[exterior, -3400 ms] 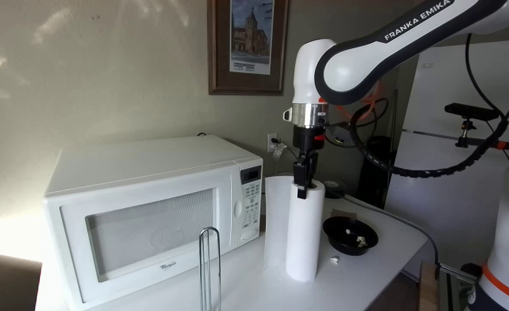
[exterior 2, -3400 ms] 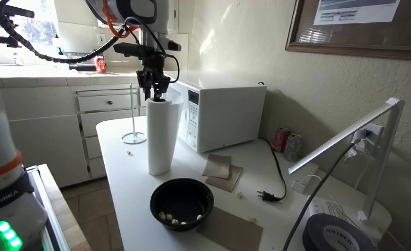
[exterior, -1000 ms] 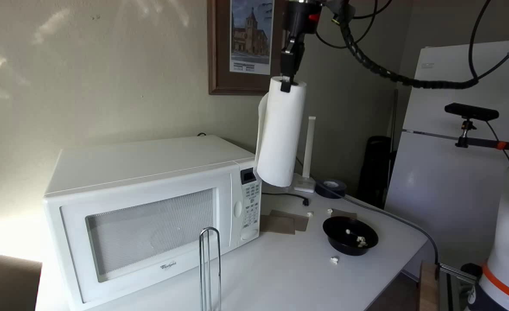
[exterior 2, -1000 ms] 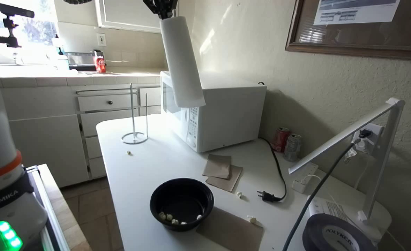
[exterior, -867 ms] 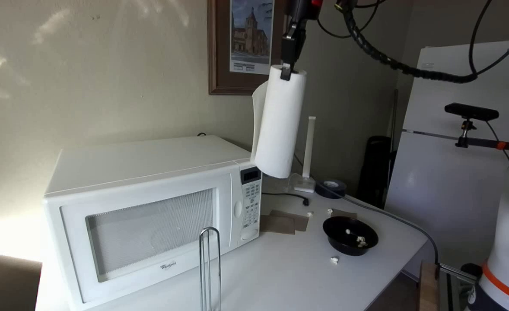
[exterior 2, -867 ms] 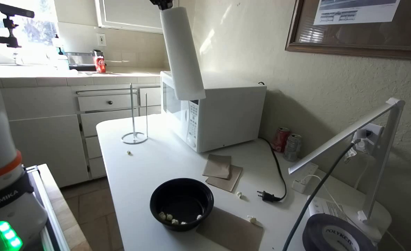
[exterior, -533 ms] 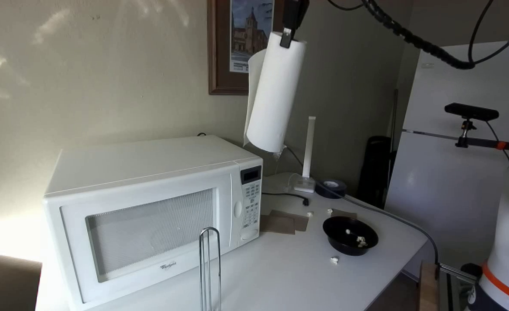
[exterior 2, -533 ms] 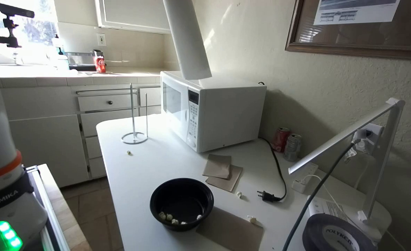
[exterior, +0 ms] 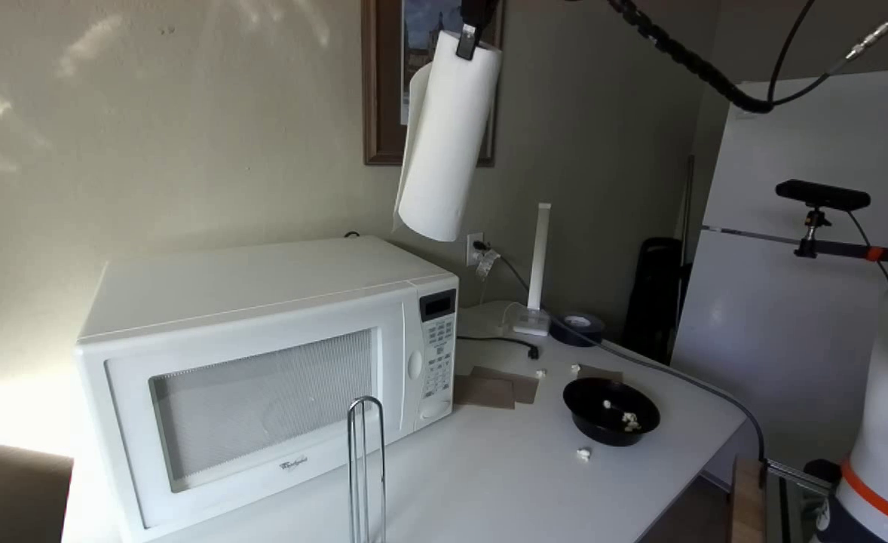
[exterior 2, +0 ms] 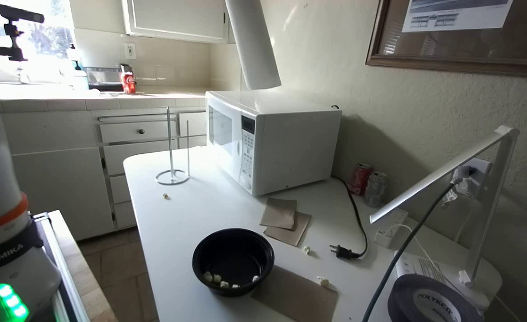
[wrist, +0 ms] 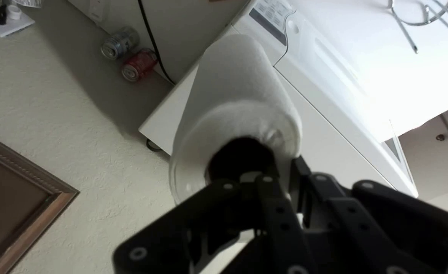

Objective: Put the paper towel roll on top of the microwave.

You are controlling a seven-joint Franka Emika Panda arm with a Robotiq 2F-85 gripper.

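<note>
The white paper towel roll (exterior: 448, 143) hangs in the air, tilted, its lower end above the level of the microwave's top. It also shows in an exterior view (exterior 2: 254, 49), its upper end cut off, and in the wrist view (wrist: 239, 76). A loose sheet hangs at its side. My gripper (exterior: 468, 41) is shut on the roll's upper rim; in the wrist view (wrist: 286, 173) one finger is in the hollow core and one outside. The white microwave (exterior: 263, 290) stands on the table, door closed, its top bare. It also shows in an exterior view (exterior 2: 297, 147).
A thin metal holder (exterior: 366, 467) stands before the microwave. A black bowl (exterior 2: 233, 264) with popcorn, brown napkins (exterior 2: 286, 219), two cans (exterior 2: 367, 183), a lamp (exterior 2: 442, 174) and tape (exterior 2: 429, 299) are on the table. A framed picture (exterior: 380, 98) hangs behind the roll.
The roll, standing on the table 3.4 seconds ago, is lifted high and tilted. In the last second it and my gripper rise further and shift toward the microwave.
</note>
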